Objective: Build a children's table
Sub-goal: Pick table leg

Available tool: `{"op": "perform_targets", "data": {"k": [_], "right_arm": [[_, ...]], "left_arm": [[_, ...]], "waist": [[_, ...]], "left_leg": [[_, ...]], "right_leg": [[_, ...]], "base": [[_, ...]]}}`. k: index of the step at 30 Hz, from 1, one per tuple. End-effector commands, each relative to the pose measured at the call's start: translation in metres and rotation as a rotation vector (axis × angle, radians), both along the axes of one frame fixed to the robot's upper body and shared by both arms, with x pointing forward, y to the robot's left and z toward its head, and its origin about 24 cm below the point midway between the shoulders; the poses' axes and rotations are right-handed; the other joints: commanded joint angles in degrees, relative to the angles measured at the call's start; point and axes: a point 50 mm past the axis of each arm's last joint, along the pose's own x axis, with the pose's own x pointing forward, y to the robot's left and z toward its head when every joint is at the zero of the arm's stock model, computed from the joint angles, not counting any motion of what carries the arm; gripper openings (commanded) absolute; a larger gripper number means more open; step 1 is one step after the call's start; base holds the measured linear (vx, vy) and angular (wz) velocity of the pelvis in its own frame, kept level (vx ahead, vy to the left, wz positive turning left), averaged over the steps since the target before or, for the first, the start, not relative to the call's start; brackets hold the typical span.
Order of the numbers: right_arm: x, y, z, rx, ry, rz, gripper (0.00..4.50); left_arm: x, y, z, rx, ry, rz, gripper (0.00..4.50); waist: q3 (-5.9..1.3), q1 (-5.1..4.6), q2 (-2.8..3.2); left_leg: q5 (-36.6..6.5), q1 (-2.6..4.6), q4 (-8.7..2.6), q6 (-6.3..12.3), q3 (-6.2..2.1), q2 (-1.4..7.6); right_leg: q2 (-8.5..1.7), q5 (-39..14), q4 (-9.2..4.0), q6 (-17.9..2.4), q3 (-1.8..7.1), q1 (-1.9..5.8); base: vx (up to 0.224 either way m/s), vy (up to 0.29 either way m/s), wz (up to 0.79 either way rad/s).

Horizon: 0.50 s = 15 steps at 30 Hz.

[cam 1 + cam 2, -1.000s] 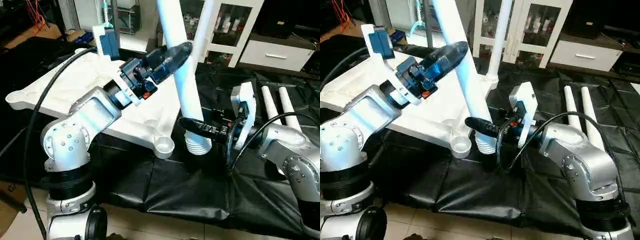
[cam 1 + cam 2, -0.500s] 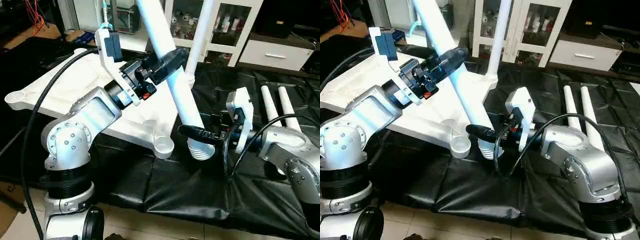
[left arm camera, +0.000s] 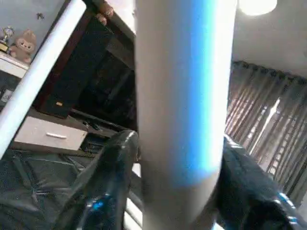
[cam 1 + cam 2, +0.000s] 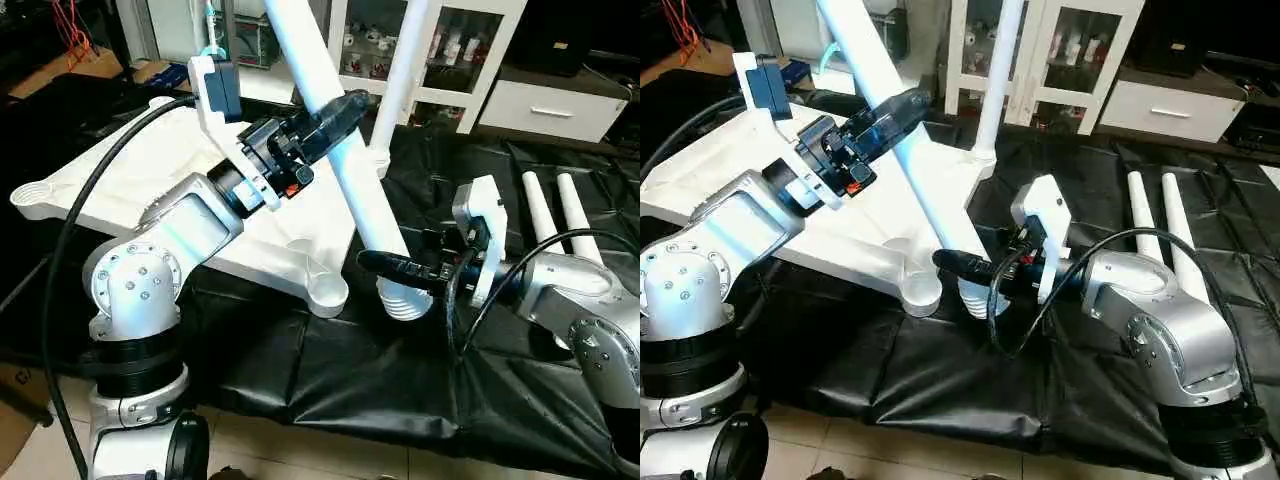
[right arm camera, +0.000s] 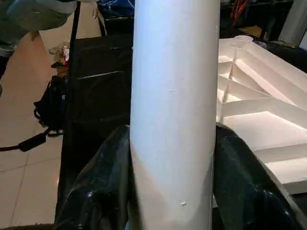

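Observation:
The children's table top (image 4: pixel 150 170) lies upside down, ribs up, with a round corner socket (image 4: pixel 327 292) at its near corner. One white leg (image 4: pixel 400 80) stands upright in the far corner. A second leg (image 4: pixel 345 160) leans steeply, top toward the left, its ribbed end (image 4: pixel 405 300) just right of the near socket. My left gripper (image 4: pixel 340 108) is shut on this leg midway up, fingers (image 3: pixel 110 182) pressed to both sides. My right gripper (image 4: pixel 390 272) is shut on the same leg near its lower end. Two more legs (image 4: pixel 540 210) lie on the black sheet at right.
A black sheet (image 4: pixel 350 370) covers the table under the work. A white glass-door cabinet (image 4: pixel 470 50) and a white drawer unit (image 4: pixel 555 105) stand behind. Cables run from both arms. Tiled floor (image 4: pixel 300 450) shows at the front.
My left gripper has closed from wide open onto the leaning leg. The leg's top has tilted further left, and its ribbed end has shifted slightly.

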Motion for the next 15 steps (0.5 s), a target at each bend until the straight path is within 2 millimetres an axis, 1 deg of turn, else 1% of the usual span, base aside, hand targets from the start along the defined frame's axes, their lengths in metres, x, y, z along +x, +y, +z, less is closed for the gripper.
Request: {"op": "perform_targets", "data": {"k": [1,3,5,7,15], "right_arm": [[-0.0003,-0.0024,0.0075,-0.001,-0.047,0.002,1.87],[0.0001,-0.0027,0.0076,-0.002,-0.047,0.001,1.87],[0.0005,-0.0026,0.0078,-0.001,-0.048,-0.001,1.87],[0.0007,-0.0024,0.0077,-0.002,-0.049,-0.002,1.87],[0.0007,-0.0028,0.0076,-0.005,-0.052,-0.008,1.87]], "left_arm": [[0.0029,0.0023,0.0018,-0.005,0.007,0.032,2.31],[0.0032,0.0026,0.0027,-0.009,0.007,0.033,1.99],[0.0033,0.0029,0.0031,-0.009,0.007,0.035,1.93],[0.0039,0.0033,0.0031,-0.005,0.008,0.044,1.78],[0.0039,0.0023,0.0033,-0.004,0.006,0.042,1.72]], "waist": [[-3.86,-0.06,-0.15],[-3.85,-0.04,-0.05],[-3.86,0.01,-0.1],[-3.86,-0.02,-0.1],[-3.88,-0.04,-0.06]], "left_leg": [[-8.1,-0.06,-3.97,0.74,0.44,0.1],[-8.2,-0.02,-3.99,0.67,0.41,0.14],[-8.4,-0.02,-3.95,0.55,0.44,0.07],[-8.3,-0.07,-3.99,0.59,0.4,0.12],[-7.9,-0.02,-3.96,0.69,0.43,0.12]], "right_leg": [[-1.79,-15.4,-4.53,-6.6,1.54,3.87],[-1.79,-15.3,-4.51,-6.7,1.54,3.84],[-1.84,-15.9,-4.55,-6.6,1.54,3.87],[-1.83,-16.0,-4.55,-6.4,1.53,3.88],[-1.78,-15.0,-4.49,-6.6,1.54,3.87]], "base": [[0.0,0.0,0.0],[0.0,0.0,0.0],[0.0,0.0,0.0],[0.0,0.0,0.0],[0.0,0.0,0.0]]}}
